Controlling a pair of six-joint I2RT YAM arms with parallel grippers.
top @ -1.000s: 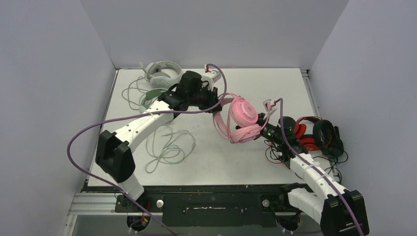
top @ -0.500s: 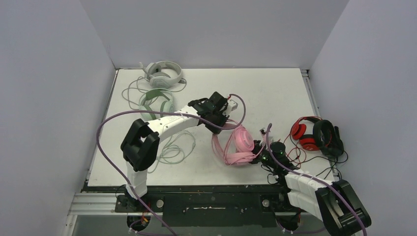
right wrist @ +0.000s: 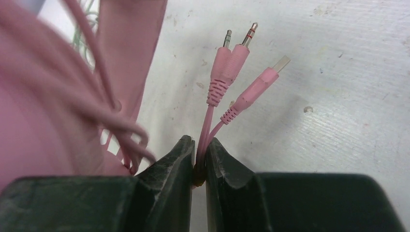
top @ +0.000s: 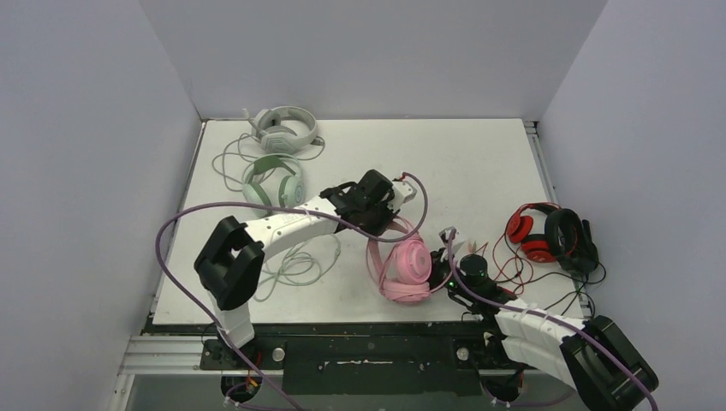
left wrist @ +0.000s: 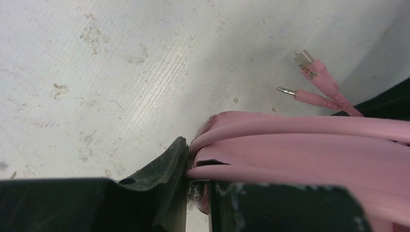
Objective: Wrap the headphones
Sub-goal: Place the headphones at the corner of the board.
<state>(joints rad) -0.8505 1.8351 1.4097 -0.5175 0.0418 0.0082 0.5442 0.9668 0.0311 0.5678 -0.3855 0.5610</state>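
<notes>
**Top external view.** Over the last second both arms have drawn back toward the near edge of the table (top: 462, 154), bringing the pink headset (top: 404, 270) with them. It was mid-table and higher in the view. It now sits low, near the front centre, apparently on or just above the surface. The left gripper (top: 387, 214) meets it at the far side, on the band. The right gripper (top: 451, 257) is just beside the cup on the right. The mint green headset (top: 272, 178) and the grey-white headset (top: 281, 128) lie at the far left, unmoved, with their cables loose on the table. A red-and-black headset (top: 548, 235) lies at the right edge.

**Left wrist view.** The jaws are clamped on the end of the pink headband (left wrist: 314, 150), whose flat layers run off to the right. The table is close beneath.

**Right wrist view.** The jaws are nearly together, pinching the thin pink cable (right wrist: 205, 130) just below its plugs (right wrist: 232, 58): two audio jacks and one USB plug, which stand free above the fingers. Loops of pink cable cross the headset at the left.

**Assessment.** The headset has been relocated while held by both arms, with the cable end under control. The wrap of the pink unit appears well advanced. Securing the plug end probably remains, and the other three headsets are not yet wrapped.
</notes>
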